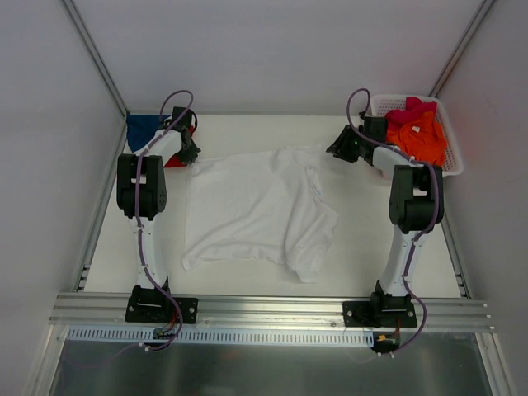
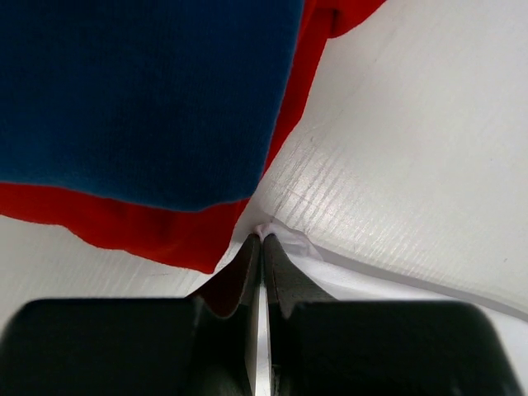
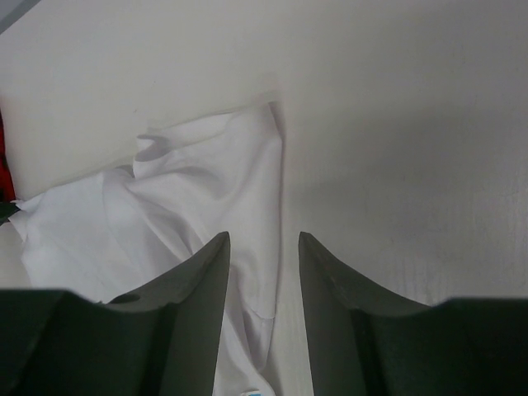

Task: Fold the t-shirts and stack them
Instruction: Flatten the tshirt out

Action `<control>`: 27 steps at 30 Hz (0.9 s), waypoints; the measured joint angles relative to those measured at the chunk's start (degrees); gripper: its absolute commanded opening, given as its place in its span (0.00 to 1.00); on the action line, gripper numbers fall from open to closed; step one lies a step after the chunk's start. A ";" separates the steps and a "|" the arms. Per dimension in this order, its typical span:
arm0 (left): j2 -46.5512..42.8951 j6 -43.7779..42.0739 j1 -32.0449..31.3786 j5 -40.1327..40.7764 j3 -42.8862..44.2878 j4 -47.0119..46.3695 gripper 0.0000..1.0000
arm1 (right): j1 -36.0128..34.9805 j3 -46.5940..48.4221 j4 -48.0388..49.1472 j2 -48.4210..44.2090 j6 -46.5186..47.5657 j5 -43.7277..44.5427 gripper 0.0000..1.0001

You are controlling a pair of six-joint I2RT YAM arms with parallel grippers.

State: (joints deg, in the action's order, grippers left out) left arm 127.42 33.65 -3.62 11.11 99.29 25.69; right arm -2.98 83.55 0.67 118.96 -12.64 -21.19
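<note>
The large white t-shirt [image 1: 256,210] lies spread and rumpled on the table's middle. My left gripper [image 1: 191,157] is shut on its far left corner; in the left wrist view the fingertips [image 2: 262,239] pinch a bit of white cloth [image 2: 330,264]. Just beyond lie the blue t-shirt [image 1: 142,128] [image 2: 140,91] on top of the red one [image 1: 175,161] [image 2: 124,223]. My right gripper [image 1: 337,150] [image 3: 262,239] is open, jaws above the table by the white shirt's far right corner [image 3: 181,206]. The orange t-shirt [image 1: 425,136] and the pink one [image 1: 410,110] lie in the basket.
A white plastic lattice basket [image 1: 455,163] stands at the far right corner, beside my right arm. White walls enclose the table on the left, back and right. A metal rail [image 1: 272,307] runs along the near edge.
</note>
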 measured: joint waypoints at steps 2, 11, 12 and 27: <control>0.00 0.00 0.00 0.00 0.00 0.04 0.00 | -0.20 -0.39 0.33 0.04 0.00 -0.35 0.39; 0.00 0.00 0.33 -0.02 0.20 0.22 0.00 | -3.02 -8.90 2.99 -1.03 -0.85 -1.40 0.39; 0.00 -0.02 0.35 -0.02 0.24 0.24 0.00 | -3.52 -9.22 3.37 -1.27 -0.87 -1.46 0.39; 0.00 -0.02 0.37 -0.04 0.55 0.33 0.00 | -6.64 -10.51 1.86 -5.68 -0.31 -0.42 0.39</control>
State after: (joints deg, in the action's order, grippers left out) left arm 127.42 33.63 -3.25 11.07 99.83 26.02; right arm -9.63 73.03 2.52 113.27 -12.95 -21.61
